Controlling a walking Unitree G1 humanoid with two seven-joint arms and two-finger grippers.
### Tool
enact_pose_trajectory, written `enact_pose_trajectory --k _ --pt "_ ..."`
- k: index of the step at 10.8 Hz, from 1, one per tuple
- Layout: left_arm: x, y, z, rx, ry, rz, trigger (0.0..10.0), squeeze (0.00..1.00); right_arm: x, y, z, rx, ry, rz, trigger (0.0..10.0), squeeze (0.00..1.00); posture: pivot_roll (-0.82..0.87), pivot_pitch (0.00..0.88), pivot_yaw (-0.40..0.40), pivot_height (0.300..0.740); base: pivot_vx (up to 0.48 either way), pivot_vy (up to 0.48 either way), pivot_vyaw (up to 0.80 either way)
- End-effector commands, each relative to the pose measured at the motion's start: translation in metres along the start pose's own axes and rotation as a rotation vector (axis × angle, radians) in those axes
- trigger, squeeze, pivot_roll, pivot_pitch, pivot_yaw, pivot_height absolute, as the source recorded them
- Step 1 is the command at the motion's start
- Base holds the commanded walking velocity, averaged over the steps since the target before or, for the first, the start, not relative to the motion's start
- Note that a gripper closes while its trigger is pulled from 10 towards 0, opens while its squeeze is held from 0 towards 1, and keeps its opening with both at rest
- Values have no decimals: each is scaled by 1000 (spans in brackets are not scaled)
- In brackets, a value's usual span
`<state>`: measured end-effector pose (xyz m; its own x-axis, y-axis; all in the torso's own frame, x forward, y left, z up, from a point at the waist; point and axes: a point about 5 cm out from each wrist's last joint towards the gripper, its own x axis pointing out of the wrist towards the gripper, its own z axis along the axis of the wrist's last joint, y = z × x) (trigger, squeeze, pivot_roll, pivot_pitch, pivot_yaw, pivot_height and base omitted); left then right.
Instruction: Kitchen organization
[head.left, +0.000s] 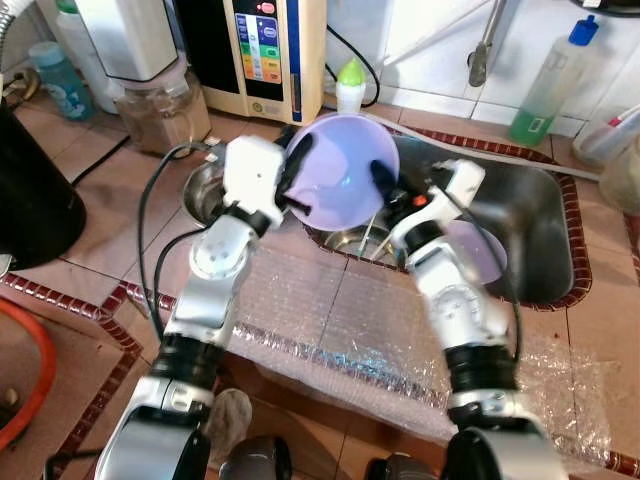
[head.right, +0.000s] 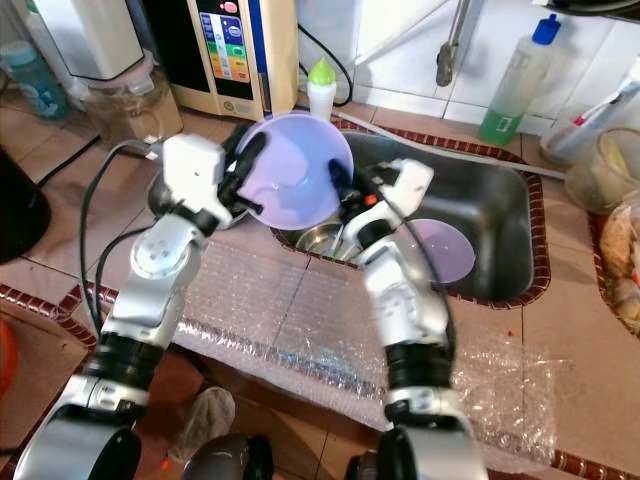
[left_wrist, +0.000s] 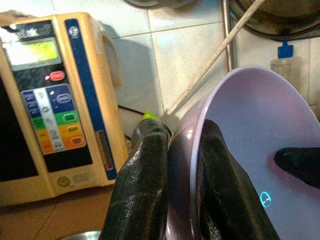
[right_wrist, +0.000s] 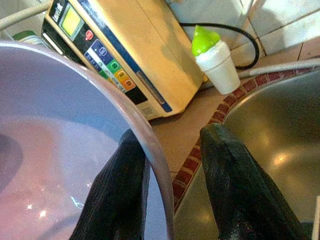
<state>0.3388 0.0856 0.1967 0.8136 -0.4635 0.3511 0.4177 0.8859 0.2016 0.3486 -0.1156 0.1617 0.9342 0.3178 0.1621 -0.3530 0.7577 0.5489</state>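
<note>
**Both claws on the lilac bowl above the sink**

The left claw (head.left: 296, 185) is pinched on the rim of the lilac bowl (head.left: 345, 170): in the left wrist view one finger (left_wrist: 142, 185) lies on the outside of the wall and the other on the inside, with the rim between them. The right claw (head.right: 345, 190) stands at the opposite side of the bowl. Its fingers are narrow apart, one finger (right_wrist: 117, 195) touching the inside of the wall and the other standing off outside the rim, so it straddles the rim but does not seem to press it yet.

The bowl is held up and tilted, its open side toward the camera, over the left end of the sink (head.left: 545, 215). Under it, in the sink, lie a small steel bowl (head.left: 350, 242) and a lilac plate (head.left: 480, 250). Behind the bowl a yellow appliance (head.left: 265, 55) and a small white bottle with a green cap (head.left: 350, 88) stand on the tiled worktop (head.left: 120, 190). Bubble wrap (head.left: 330, 320) covers the front edge of the worktop.

The bowl looks like thin plastic, so I judge it light and stiff, but its smooth wall shines and may be wet and slippery. The rim is the best place to hold, one finger inside and one outside, at two opposite points.
</note>
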Motion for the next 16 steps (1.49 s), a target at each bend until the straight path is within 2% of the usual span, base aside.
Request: enact_pose_trajectory --k 1,6,9,10,11,12,13,14,15,16 --pt "4 -2 2 16 -1 -16 10000 1000 4 4 0 -11 16 17 0 0 -53 10 61 740 0 0 0" --pt "3 4 0 16 11 -1 10000 1000 10 3 4 -58 36 44 0 0 -42 15 65 740 0 0 0" --pt "3 6 1 40 20 -18 10000 1000 13 -2 10 -181 76 87 0 0 -41 19 85 740 0 0 0" --pt "-2 6 5 69 23 -71 10000 1000 11 -14 13 -300 86 4 0 0 -35 22 85 740 0 0 0" --pt "-9 4 7 104 28 -129 10000 1000 7 -27 17 -376 89 -69 0 0 -32 26 84 740 0 0 0" --pt "-27 -1 4 124 68 -228 10000 1000 -3 -49 20 -466 114 -163 0 0 -28 28 80 740 0 0 0" --pt "-40 -4 -1 146 99 -277 10000 1000 -11 -64 19 -482 126 -259 0 0 -22 29 74 740 0 0 0" --pt "-47 -4 -4 143 131 -273 10000 1000 -19 -77 14 -515 137 -373 0 0 -16 30 67 740 0 0 0" --pt "-51 -6 -7 115 178 -285 10000 1000 -29 -90 5 -503 155 -506 0 0 -12 29 59 740 0 0 0" --pt "-53 -9 -10 121 213 -324 10000 1000 -34 -95 0 -504 177 -562 510 0 -12 28 58 740 0 0 0"
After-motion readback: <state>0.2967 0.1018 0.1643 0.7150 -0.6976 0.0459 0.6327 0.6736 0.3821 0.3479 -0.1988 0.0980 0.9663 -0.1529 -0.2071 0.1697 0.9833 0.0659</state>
